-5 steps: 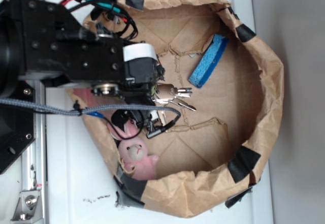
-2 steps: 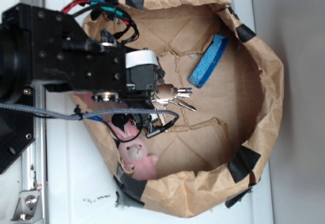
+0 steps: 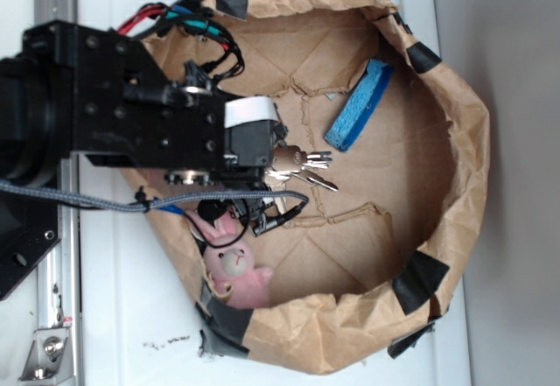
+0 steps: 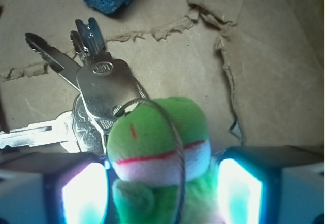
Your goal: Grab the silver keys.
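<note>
The brown paper bag (image 3: 464, 141) holds everything; the black arm (image 3: 131, 123) reaches in from its left rim; the gripper (image 4: 162, 183) stands spread, one glowing finger (image 4: 81, 193) either side of the green plush toy (image 4: 157, 148) (not visibly pinching it). The silver keys (image 4: 96, 97) lie on the bag floor just ahead of the fingertips, off to the left, fanned with blades pointing away; so closing here likely takes the toy, not metal.
</note>
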`<state>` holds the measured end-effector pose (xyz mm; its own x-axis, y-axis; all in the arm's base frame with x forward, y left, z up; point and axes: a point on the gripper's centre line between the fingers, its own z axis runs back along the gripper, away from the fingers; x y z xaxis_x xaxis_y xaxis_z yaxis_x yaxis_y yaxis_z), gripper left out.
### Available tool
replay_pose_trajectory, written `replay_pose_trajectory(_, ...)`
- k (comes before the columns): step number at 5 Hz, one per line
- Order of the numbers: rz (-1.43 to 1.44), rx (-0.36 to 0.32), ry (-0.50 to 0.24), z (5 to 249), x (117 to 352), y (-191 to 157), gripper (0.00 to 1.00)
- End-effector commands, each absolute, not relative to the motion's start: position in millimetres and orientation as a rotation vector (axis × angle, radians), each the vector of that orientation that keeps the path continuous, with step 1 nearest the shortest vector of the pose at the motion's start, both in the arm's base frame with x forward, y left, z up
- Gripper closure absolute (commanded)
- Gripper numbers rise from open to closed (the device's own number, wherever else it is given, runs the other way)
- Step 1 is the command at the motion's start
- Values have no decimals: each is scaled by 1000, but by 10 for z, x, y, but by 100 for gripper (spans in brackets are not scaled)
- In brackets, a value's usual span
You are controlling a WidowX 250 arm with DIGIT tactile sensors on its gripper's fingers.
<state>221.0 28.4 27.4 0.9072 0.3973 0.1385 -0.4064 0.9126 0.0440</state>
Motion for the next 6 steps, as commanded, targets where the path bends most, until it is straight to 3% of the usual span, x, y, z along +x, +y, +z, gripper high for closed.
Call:
replay_pose_trajectory(1, 414, 71, -154, 364, 2245, 362, 100)
replay_pose_trajectory(5, 412, 57, -148, 440, 2254, 356, 100)
replay_pose_trajectory(6, 422, 40, -132, 464, 2261, 375, 0)
